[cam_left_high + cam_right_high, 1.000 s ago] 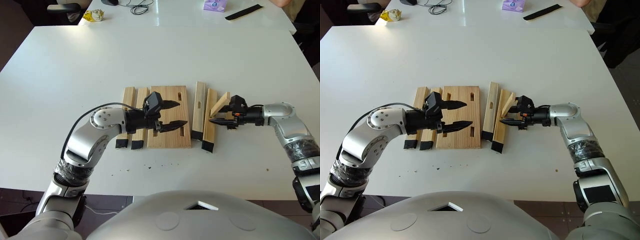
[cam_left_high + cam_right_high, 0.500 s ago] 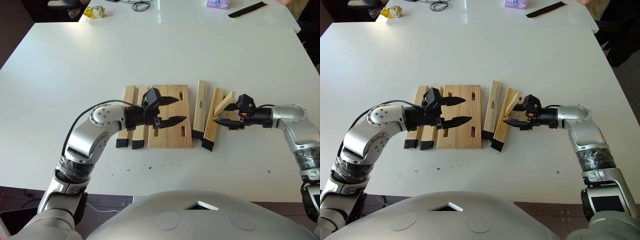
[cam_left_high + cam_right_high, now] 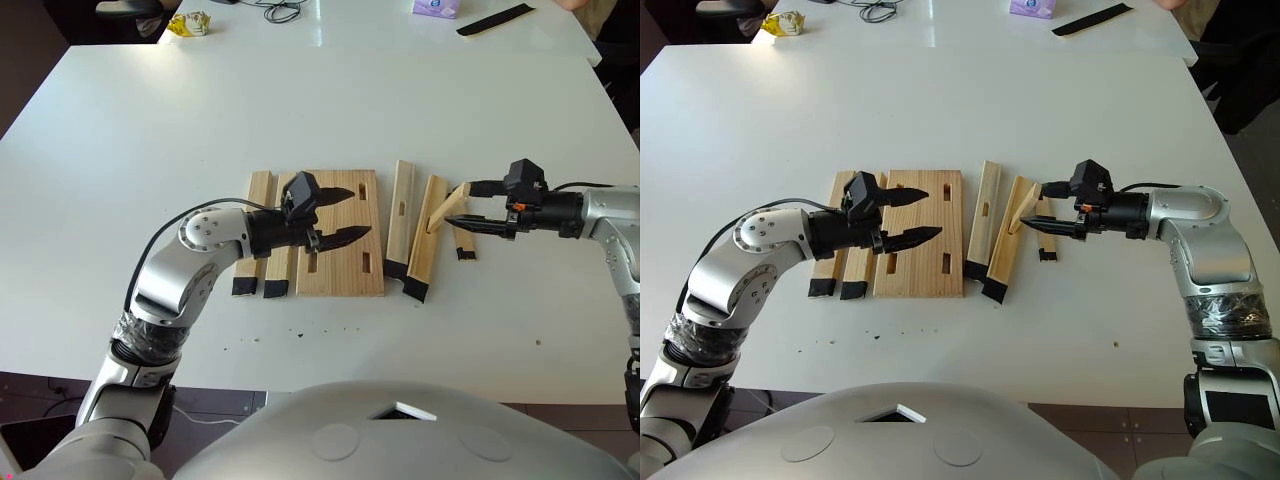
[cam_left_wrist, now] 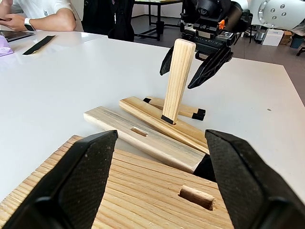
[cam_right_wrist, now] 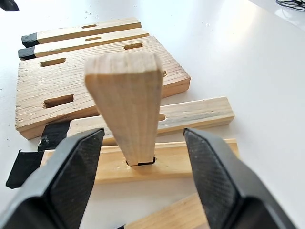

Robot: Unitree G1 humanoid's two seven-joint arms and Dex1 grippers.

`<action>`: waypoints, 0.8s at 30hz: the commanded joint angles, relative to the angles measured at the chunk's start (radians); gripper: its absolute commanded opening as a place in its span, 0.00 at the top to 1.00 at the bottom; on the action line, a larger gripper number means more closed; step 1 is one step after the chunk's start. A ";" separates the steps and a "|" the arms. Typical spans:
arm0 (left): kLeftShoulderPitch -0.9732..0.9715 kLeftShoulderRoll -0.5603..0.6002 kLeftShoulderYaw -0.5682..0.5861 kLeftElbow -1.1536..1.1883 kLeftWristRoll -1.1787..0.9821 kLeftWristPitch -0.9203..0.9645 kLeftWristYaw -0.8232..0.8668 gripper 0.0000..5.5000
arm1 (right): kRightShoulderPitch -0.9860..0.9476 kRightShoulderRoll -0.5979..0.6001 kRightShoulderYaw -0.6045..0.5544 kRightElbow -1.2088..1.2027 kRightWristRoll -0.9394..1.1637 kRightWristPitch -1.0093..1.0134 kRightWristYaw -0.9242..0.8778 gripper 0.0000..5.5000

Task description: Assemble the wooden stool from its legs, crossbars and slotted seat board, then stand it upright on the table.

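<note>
One crossbar (image 3: 447, 207) stands slotted in a leg (image 3: 425, 245); the seat board (image 3: 340, 250) lies unassembled on the bench (image 3: 150, 150). Left tool (image 3: 361, 211) and right tool (image 3: 467, 205) gape empty.

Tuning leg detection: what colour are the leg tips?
Black, on pale wood legs; clearest in left eye view.

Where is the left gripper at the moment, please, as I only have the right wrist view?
Observer: The left gripper is open and empty, poised over the slotted seat board.
Operator: Thank you. Does the crossbar stand straight in its leg?
Observer: No. From the head views it is tilted, its top end leaning towards the right gripper.
</note>
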 commanded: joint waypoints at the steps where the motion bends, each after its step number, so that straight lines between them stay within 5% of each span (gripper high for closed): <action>1: -0.004 -0.005 0.005 0.012 0.017 -0.016 0.005 0.38 | -0.013 -0.047 -0.051 -0.047 0.059 0.048 0.046 0.44; 10: -0.018 -0.008 0.007 0.033 0.024 -0.033 -0.002 0.38 | -0.097 0.016 -0.185 -0.076 0.258 0.200 -0.017 0.44; 17: -0.042 -0.010 0.006 0.058 0.033 -0.042 -0.019 0.38 | -0.071 0.107 -0.155 -0.141 0.271 0.213 -0.094 0.63; 24: -0.062 -0.013 0.004 0.077 0.038 -0.049 -0.030 0.38 | -0.120 0.186 -0.133 -0.163 0.282 0.214 -0.163 0.64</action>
